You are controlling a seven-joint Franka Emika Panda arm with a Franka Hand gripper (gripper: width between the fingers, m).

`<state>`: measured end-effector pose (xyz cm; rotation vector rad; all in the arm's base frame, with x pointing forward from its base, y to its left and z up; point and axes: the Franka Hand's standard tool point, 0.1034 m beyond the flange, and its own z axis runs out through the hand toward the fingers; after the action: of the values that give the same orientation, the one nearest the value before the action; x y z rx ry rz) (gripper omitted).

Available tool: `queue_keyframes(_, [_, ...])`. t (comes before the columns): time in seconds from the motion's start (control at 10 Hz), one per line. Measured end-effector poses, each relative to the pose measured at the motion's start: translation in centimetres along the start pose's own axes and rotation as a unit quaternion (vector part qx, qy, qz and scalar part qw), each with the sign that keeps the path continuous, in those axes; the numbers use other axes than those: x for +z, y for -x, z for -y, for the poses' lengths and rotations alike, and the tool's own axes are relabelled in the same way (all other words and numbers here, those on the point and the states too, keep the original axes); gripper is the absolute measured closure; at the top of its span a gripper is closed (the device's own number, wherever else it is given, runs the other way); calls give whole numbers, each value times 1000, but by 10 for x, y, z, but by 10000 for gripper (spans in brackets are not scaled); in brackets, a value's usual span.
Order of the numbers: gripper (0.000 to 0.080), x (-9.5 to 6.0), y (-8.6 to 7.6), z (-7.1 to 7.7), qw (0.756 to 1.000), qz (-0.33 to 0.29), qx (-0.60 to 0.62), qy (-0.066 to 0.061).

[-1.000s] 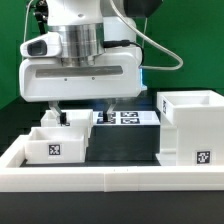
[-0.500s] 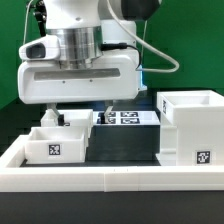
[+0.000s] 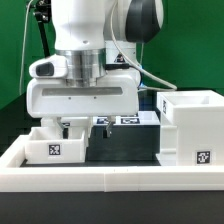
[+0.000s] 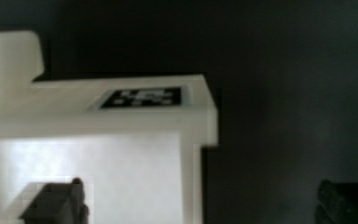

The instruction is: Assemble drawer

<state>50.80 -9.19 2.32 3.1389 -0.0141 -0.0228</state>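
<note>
The drawer's large white case (image 3: 190, 122) stands at the exterior view's right, with a tag low on its front. A small white tray (image 3: 50, 146) with a tag stands at the front left, and a second tray (image 3: 76, 123) sits just behind it. My gripper (image 3: 84, 127) hangs low over the front tray, open and empty. In the wrist view a white tray (image 4: 105, 150) with a tag lies below my gripper (image 4: 197, 200). One dark finger (image 4: 51, 200) is over the white part and the other is over the black table (image 4: 282, 120).
The marker board (image 3: 128, 121) lies flat behind the gripper, between the trays and the case. A low white rim (image 3: 110, 178) edges the black table along the front and sides. A green backdrop stands behind.
The gripper has come down toward the trays. The trays and the case have not moved.
</note>
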Motion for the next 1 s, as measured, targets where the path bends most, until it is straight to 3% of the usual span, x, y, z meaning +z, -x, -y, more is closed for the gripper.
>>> queue_keyframes(0.3, [150,10,6,-5,1000,0,-12,0])
queue_keyframes(0.5, [150,16,11,0,1000,4,-14,1])
queue_keyframes(0.9, [150,18,13,2,1000,7,-17,1])
queue_keyframes(1.0, [286,18,13,2,1000,7,-17,1])
